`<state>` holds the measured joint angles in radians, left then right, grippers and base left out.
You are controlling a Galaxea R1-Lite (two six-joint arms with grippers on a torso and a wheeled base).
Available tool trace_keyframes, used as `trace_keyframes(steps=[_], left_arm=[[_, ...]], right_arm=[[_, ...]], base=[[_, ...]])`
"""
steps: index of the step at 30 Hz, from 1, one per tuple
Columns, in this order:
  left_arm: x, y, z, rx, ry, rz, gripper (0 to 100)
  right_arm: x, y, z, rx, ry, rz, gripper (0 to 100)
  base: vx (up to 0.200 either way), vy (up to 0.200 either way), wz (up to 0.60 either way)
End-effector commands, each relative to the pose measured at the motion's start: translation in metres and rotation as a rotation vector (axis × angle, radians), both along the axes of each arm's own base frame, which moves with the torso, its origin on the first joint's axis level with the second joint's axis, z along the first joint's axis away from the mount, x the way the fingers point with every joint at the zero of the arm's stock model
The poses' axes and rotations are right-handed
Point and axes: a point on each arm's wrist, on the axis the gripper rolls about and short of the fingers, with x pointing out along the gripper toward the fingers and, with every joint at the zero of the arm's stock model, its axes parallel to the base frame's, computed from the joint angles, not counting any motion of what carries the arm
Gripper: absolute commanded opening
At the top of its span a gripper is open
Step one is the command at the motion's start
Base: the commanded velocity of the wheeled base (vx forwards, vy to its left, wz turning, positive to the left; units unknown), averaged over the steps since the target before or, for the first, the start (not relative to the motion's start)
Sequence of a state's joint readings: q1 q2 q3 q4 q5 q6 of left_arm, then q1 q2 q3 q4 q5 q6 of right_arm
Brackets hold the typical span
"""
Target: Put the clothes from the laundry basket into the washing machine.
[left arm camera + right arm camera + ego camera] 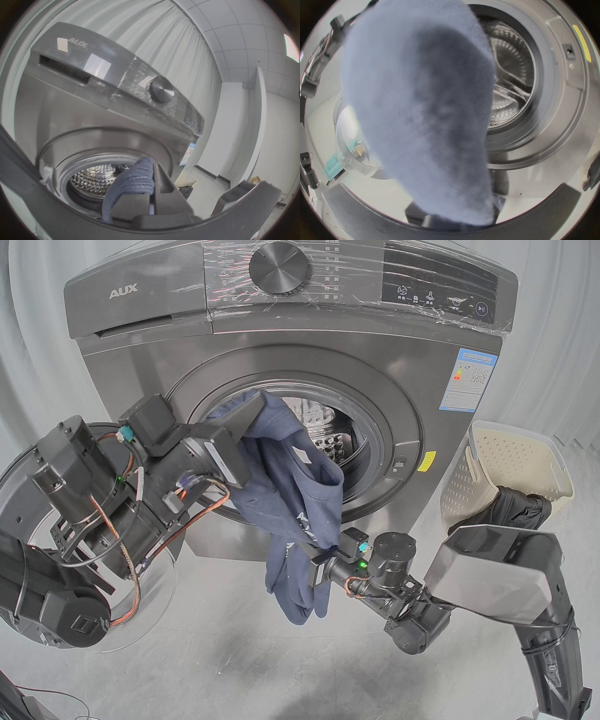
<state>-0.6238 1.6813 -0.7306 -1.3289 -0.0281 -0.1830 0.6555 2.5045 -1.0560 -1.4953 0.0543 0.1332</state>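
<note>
A navy blue garment [287, 490] hangs in front of the washing machine's open drum [334, 434]. My left gripper [252, 407] is shut on the garment's top edge, right at the drum's upper left rim; in the left wrist view the blue cloth [132, 182] sits pinched at that gripper [150, 190]. My right gripper [314, 550] is shut on the garment lower down, below the opening, and the cloth [425, 109] drapes over that gripper [456, 220]. The garment's tail dangles toward the floor. A black garment [520, 509] lies in the cream laundry basket [522, 437].
The washer door [153, 590] stands swung open at the left, behind my left arm. The basket leans against the machine's right side. Grey floor [219, 659] lies bare in front of the machine. A curtain hangs behind.
</note>
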Motion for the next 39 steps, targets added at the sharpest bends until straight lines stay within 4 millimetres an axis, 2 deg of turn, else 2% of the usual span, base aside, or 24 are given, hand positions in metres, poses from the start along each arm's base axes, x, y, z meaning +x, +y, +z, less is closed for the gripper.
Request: trace_keyframes(steps=[1, 7, 10, 11, 16, 18, 22, 28, 29, 32, 36, 37, 39], left_arm=[[-0.003, 0.027, -0.018, 0.050, 0.073, 0.074, 0], [-0.013, 0.042, -0.054, 0.131, 0.198, 0.087, 0], [-0.016, 0.046, -0.066, 0.156, 0.240, 0.096, 0], [-0.019, 0.049, -0.080, 0.192, 0.297, 0.103, 0], [-0.029, 0.055, -0.112, 0.274, 0.419, 0.060, 0], [-0.029, 0.055, -0.117, 0.284, 0.436, 0.047, 0], [-0.025, 0.052, -0.138, 0.338, 0.508, 0.036, 0], [-0.016, 0.045, -0.153, 0.355, 0.524, 0.028, 0], [-0.016, 0.044, -0.155, 0.358, 0.519, 0.027, 100], [-0.017, 0.043, -0.159, 0.362, 0.525, 0.021, 100], [-0.038, 0.046, -0.172, 0.415, 0.579, -0.014, 100], [-0.038, 0.046, -0.172, 0.415, 0.579, -0.014, 100], [-0.053, 0.048, -0.176, 0.437, 0.584, -0.040, 100]], right_arm=[[-0.003, -0.038, 0.051, 0.039, -0.058, -0.061, 0], [-0.008, -0.054, 0.078, 0.064, -0.095, -0.086, 0], [-0.011, -0.054, 0.083, 0.071, -0.103, -0.082, 0], [-0.014, -0.051, 0.087, 0.077, -0.110, -0.075, 0], [-0.023, -0.041, 0.100, 0.098, -0.130, -0.050, 0], [-0.025, -0.039, 0.101, 0.101, -0.132, -0.045, 0], [-0.033, -0.035, 0.108, 0.111, -0.138, -0.025, 0], [-0.036, -0.036, 0.110, 0.112, -0.139, -0.023, 0], [-0.036, -0.036, 0.111, 0.113, -0.140, -0.022, 0], [-0.036, -0.037, 0.111, 0.113, -0.140, -0.025, 0], [-0.033, -0.039, 0.112, 0.116, -0.148, -0.033, 0], [-0.033, -0.039, 0.112, 0.116, -0.148, -0.033, 0], [-0.032, -0.039, 0.113, 0.117, -0.151, -0.034, 0]], base=[[0.000, 0.000, 0.00], [0.000, 0.000, 0.00], [0.000, 0.000, 0.00], [0.000, 0.000, 0.00], [0.000, 0.000, 0.00], [0.000, 0.000, 0.00], [0.000, 0.000, 0.00], [0.000, 0.000, 0.00], [0.000, 0.000, 0.00], [0.000, 0.000, 0.00], [0.000, 0.000, 0.00], [0.000, 0.000, 0.00], [0.000, 0.000, 0.00]])
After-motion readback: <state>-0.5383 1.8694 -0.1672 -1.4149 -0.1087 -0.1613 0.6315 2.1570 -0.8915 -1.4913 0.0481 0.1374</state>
